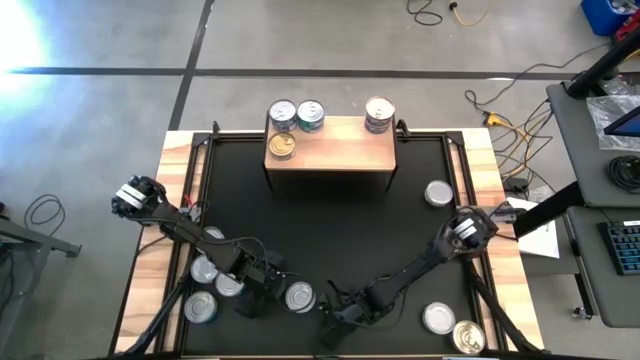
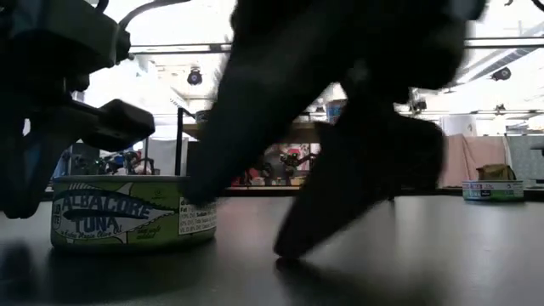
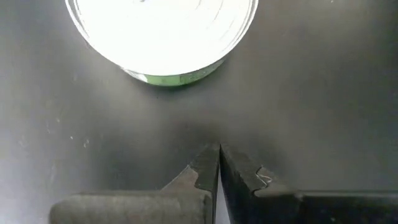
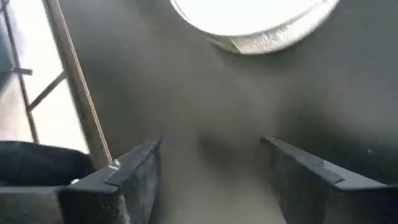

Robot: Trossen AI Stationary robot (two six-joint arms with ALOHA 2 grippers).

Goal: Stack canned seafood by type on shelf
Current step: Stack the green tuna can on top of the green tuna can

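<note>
Right gripper (image 4: 208, 168) low over the mat (image 1: 330, 215) near its front edge, fingers apart, nothing between them; a tin (image 1: 299, 296) sits just beside it. Left gripper (image 3: 219, 163) pinched shut, empty, near that tin. Shelf (image 1: 330, 150) at the back carries four tins.

Left arm reaches in from the table's left edge, folded low, wrist near the front centre. Left gripper (image 3: 218, 163) points down at the surface, fingers (image 3: 202, 171) pressed flat together, nothing between them. In the high view it sits at the front, left of centre (image 1: 262, 290).

Right arm comes in from the right edge, elbow up, forearm angled down toward front centre. Right gripper (image 4: 208, 165) is low over the surface, fingers (image 4: 134, 168) spread apart, gap empty. High view puts it just right of the left one (image 1: 340, 318).
</note>
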